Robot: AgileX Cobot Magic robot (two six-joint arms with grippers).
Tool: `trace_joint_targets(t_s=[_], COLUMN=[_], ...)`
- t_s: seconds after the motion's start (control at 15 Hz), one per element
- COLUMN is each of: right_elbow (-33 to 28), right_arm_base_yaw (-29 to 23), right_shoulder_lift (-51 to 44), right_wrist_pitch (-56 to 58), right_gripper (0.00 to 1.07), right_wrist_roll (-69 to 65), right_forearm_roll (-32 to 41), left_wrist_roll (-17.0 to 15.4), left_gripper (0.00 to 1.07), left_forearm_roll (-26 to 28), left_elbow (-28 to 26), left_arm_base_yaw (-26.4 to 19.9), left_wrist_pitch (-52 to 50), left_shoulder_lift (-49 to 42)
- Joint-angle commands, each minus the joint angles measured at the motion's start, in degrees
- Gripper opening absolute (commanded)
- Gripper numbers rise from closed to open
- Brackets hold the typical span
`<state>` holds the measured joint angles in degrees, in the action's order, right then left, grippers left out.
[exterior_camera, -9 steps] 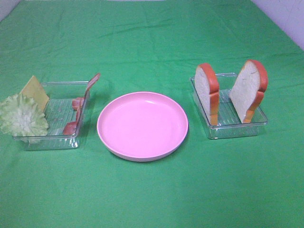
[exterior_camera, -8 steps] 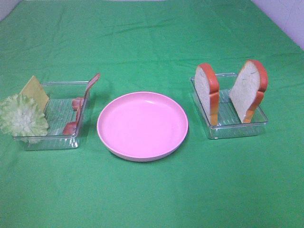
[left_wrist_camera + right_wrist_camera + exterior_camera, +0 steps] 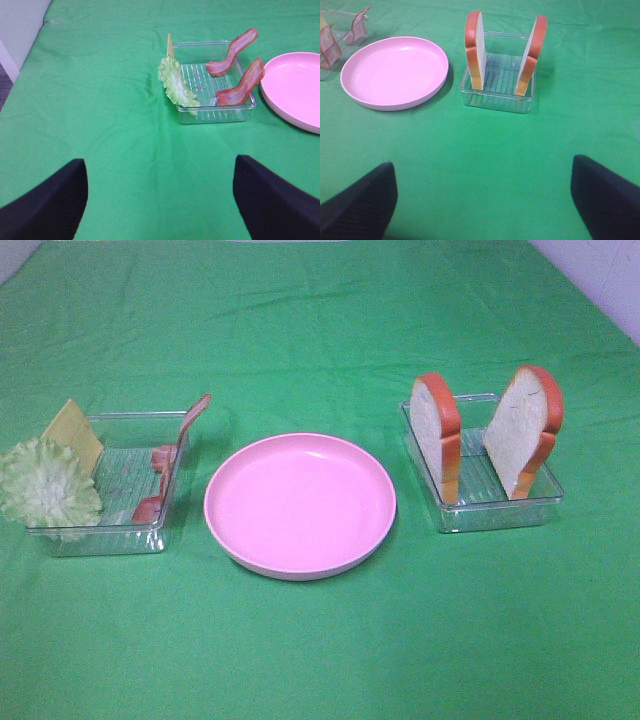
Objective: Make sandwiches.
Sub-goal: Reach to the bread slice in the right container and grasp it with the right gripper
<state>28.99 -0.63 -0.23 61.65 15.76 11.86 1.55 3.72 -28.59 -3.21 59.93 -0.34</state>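
Assembly is not begun: the round pink plate (image 3: 300, 505) lies bare; left gripper (image 3: 160, 197) and right gripper (image 3: 480, 197) gape, fingers apart, holding nothing. Next, likely, an upright orange-crusted white bread slice (image 3: 512, 440) needs grasping.

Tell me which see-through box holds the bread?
The clear plastic tray right of the round pink plate: two white bread slices stand in it. The other tray holds green lettuce, yellow cheese and red bacon.
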Motion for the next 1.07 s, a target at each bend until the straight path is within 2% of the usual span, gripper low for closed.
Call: trace_joint_targets(t_s=[0.07, 0.87, 1.07], right_elbow=[-0.11, 0.0, 1.26], right_arm_base_yaw=[0.34, 0.34, 0.34], right_shoulder_lift=[-1.15, -1.15, 0.23], right_wrist_pitch=[-0.17, -0.4, -5.21], right_gripper=[0.87, 0.86, 0.82], right_wrist_roll=[0.23, 0.06, -2.69], right_forearm_roll=[0.11, -0.17, -0.69], left_wrist_roll=[-0.23, -0.23, -0.23], left_gripper=[0.76, 0.76, 0.76], left_forearm_roll=[0.06, 0.06, 0.11], left_elbow=[0.11, 0.11, 0.11], left_arm_base_yaw=[0.23, 0.23, 0.23], left_wrist_pitch=[-0.8, -0.8, -0.8], left_shoulder_lift=[-0.17, -0.17, -0.17])
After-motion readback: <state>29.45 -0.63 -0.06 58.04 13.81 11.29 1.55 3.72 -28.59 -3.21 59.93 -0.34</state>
